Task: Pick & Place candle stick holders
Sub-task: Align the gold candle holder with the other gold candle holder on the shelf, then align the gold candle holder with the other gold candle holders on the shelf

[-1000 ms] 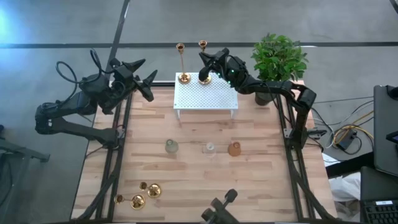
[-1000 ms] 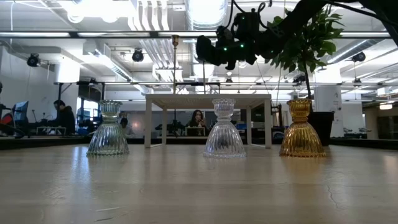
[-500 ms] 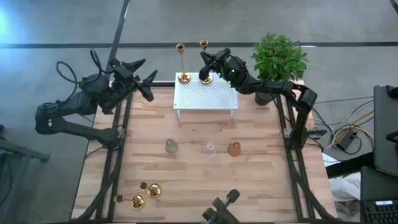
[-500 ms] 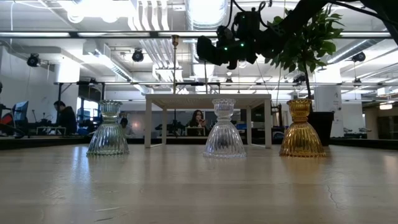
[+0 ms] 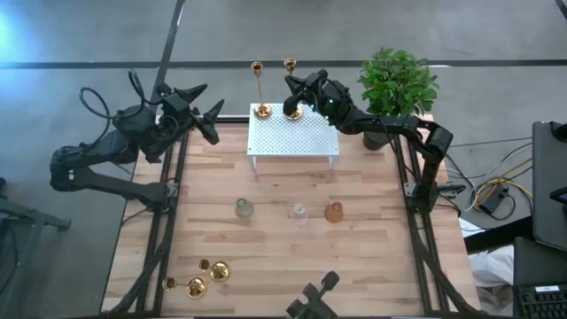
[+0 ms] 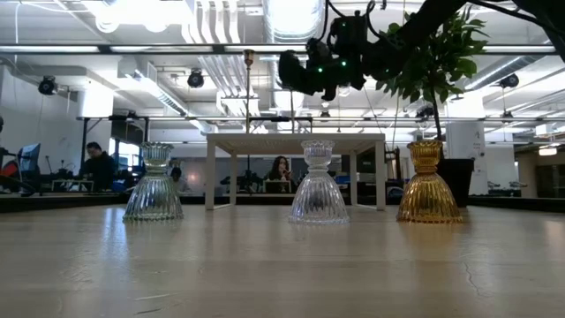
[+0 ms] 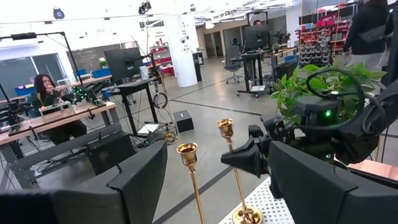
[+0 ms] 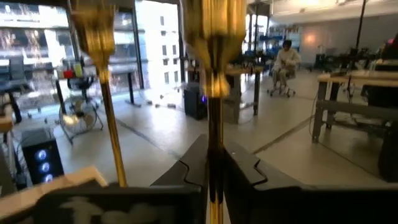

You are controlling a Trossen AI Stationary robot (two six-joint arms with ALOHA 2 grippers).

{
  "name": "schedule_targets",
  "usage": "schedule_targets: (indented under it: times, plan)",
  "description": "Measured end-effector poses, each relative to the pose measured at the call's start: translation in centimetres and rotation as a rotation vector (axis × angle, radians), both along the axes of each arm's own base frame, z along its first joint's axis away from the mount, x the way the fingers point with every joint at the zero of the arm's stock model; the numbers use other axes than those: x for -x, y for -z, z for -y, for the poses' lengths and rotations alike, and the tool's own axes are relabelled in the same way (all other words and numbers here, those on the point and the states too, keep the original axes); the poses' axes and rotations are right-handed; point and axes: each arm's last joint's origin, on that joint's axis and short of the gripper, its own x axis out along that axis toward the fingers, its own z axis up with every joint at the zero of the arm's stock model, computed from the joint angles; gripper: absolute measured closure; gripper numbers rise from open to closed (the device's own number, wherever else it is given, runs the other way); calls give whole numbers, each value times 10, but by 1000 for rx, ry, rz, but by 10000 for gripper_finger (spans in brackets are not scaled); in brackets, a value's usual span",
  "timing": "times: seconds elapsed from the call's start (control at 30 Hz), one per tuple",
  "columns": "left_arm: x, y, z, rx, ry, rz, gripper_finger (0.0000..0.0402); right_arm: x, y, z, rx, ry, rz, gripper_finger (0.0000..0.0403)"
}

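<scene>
Brass candle stick holder (image 5: 290, 85) upright on white perforated stand (image 5: 293, 136), clenched in right tool (image 5: 293, 91).

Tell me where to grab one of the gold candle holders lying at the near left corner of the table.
Probably the thin stem, coming straight down from above. Those two candle stick holders lie flat on the wooden table, so the narrow stem between base and cup likely suits a two-finger end effector better than the wide round base. Fingers should straddle the stem crosswise.
</scene>
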Motion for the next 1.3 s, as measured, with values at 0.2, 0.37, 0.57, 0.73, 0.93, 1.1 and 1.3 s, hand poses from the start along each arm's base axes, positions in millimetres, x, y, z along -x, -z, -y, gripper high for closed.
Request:
schedule_targets:
  times: [0.2,0.37,0.57,0.73,0.93,1.1,1.3]
  plan:
    - [0,0,0,0,0,1,115,1,1,-1,-23,-2,-34,341]
    - [0,0,0,1,0,1,115,2,-1,-1,-12,-1,-44,316]
    - [0,0,0,1,0,1,115,3,-1,-2,-22,8,-51,278]
    - [0,0,0,1,1,1,115,7,-8,-3,-28,22,-60,240]
    - [0,0,0,1,0,2,115,15,-20,-9,-55,21,-94,204]
    - [0,0,0,1,0,1,115,25,-28,-15,-100,18,-154,191]
    - [0,0,0,1,0,1,115,35,-42,-22,-119,12,-155,188]
